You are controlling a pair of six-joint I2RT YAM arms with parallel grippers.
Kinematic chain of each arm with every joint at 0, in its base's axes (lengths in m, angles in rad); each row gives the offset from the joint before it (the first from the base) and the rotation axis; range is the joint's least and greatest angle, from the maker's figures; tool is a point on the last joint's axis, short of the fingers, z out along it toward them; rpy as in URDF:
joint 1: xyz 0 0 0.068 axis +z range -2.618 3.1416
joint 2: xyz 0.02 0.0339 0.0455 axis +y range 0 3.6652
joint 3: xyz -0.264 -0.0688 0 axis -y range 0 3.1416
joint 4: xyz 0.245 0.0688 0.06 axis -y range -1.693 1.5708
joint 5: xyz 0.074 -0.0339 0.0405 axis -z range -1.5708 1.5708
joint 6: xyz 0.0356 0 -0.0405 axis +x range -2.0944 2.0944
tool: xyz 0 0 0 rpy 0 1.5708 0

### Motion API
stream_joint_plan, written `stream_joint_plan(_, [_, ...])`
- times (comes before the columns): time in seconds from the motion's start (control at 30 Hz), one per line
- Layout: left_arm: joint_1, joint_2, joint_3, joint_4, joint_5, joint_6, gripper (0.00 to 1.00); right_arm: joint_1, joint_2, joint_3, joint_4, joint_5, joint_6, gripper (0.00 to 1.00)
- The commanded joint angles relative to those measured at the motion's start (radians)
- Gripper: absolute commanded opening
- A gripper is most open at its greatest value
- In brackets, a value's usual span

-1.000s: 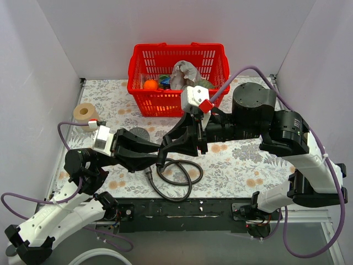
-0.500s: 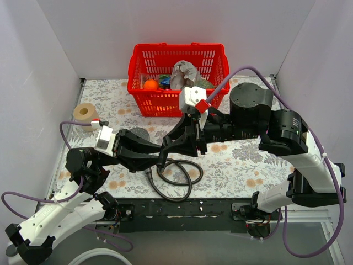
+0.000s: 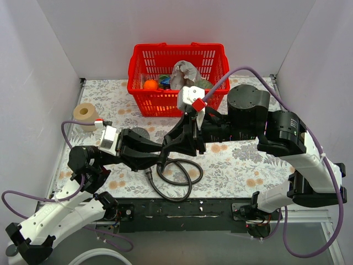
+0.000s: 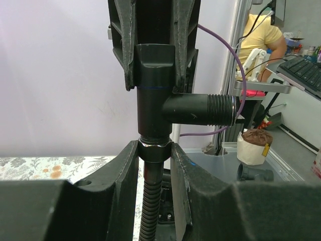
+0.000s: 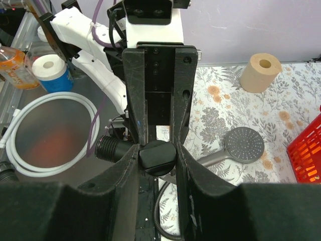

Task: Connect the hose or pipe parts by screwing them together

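Above the table's middle my two grippers meet tip to tip. My left gripper (image 3: pixel 159 157) (image 4: pixel 154 148) is shut on the end nut of the dark coiled hose (image 4: pixel 150 211), which sits against the bottom of a black T-shaped fitting (image 4: pixel 155 90). My right gripper (image 3: pixel 166 149) (image 5: pixel 157 153) is shut on that fitting's round top (image 5: pixel 157 156). A bare threaded side port (image 4: pixel 220 109) sticks out of the fitting. The rest of the hose (image 3: pixel 179 178) lies looped on the table. The grey hand shower (image 5: pixel 244 144) lies flat on the table, its head (image 3: pixel 140 133) half hidden under my left arm.
A red basket (image 3: pixel 160 102) holding several items stands at the back. A brown paper roll (image 3: pixel 84 112) (image 5: pixel 261 72) sits at the far left. Off the table's near edge lie a thick white tube (image 5: pixel 60 94) and a blue-and-white roll (image 5: pixel 49 70).
My left wrist has crept slightly right and my right wrist slightly left, closing the two arms together. Both grips are unchanged.
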State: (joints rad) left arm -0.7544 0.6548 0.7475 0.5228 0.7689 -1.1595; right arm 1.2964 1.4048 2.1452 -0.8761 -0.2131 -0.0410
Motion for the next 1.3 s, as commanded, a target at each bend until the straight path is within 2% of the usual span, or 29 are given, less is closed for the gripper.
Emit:
stream_joint_plan(0.0, [0.001, -0.003, 0.052, 0.068, -0.066, 0.056, 0.0, 0.003, 0.016, -0.034, -0.017, 0.063, 0.03, 0.01])
stream_joint_plan(0.43, [0.006, 0.003, 0.084, 0.026, -0.2, 0.132, 0.0, 0.004, 0.022, -0.068, -0.058, 0.294, 0.139, 0.01])
stream_joint_plan(0.67, [0.012, 0.011, 0.098, 0.045, -0.209, 0.133, 0.0, 0.003, -0.038, -0.203, 0.029, 0.354, 0.214, 0.01])
stream_joint_plan(1.03, [0.018, 0.025, 0.112, 0.051, -0.249, 0.146, 0.0, 0.006, -0.001, -0.209, -0.007, 0.501, 0.386, 0.01])
stream_joint_plan(1.27, [0.02, 0.032, 0.116, 0.042, -0.281, 0.156, 0.0, 0.036, 0.077, -0.133, -0.144, 0.641, 0.458, 0.01])
